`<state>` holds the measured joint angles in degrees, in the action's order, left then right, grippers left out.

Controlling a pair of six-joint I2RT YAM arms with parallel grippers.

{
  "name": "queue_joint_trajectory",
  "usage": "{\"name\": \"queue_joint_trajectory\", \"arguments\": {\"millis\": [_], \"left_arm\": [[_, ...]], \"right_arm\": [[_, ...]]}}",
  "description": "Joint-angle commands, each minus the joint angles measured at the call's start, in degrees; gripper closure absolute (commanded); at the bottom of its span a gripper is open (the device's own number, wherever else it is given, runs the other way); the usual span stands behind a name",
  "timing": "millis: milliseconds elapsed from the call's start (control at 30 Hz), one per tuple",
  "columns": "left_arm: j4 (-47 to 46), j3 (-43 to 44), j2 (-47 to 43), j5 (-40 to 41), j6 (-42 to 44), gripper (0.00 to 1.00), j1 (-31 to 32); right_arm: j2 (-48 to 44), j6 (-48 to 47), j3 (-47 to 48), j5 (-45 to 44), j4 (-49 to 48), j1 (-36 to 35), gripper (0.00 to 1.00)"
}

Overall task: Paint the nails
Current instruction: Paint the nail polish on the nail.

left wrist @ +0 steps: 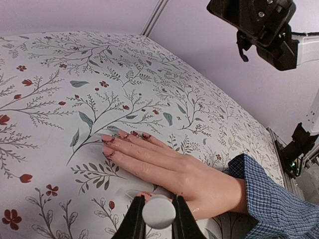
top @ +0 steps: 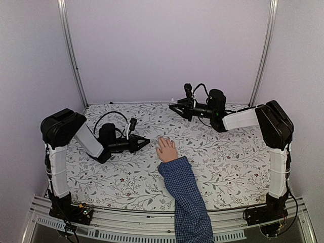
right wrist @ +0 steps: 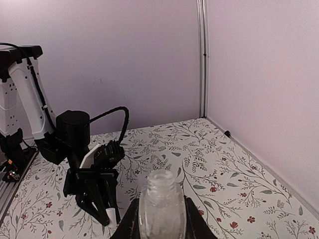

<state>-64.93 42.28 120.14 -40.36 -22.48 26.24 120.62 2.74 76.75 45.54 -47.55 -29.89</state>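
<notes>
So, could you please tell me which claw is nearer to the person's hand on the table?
Left. The left claw, shut on a white cap, sits just beside the hand; the right claw, shut on a clear bottle, hangs farther off on its far side.

A bench is standing under a white cloth that is showing grey-green sprigs and small red flowers. Plain pale lilac walls are closing it in at the back and both sides. Two metal posts are rising from the back corners. A slotted metal rail is running along the near edge. Soft, even light is falling.
</notes>
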Motion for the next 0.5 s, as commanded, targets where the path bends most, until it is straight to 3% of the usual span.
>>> {"name": "queue_joint_trajectory", "arguments": {"millis": [0, 467], "left_arm": [[2.75, 1.50, -0.25, 0.33, 2.73, 1.00, 0.94], [3.58, 2.91, 0.67, -0.40, 3.32, 1.00, 1.45]], "right_arm": [[0.58, -0.80, -0.09, -0.80, -0.27, 0.01, 1.00], [0.55, -1.50, -0.20, -0.66, 0.09, 0.00, 1.00]]}}
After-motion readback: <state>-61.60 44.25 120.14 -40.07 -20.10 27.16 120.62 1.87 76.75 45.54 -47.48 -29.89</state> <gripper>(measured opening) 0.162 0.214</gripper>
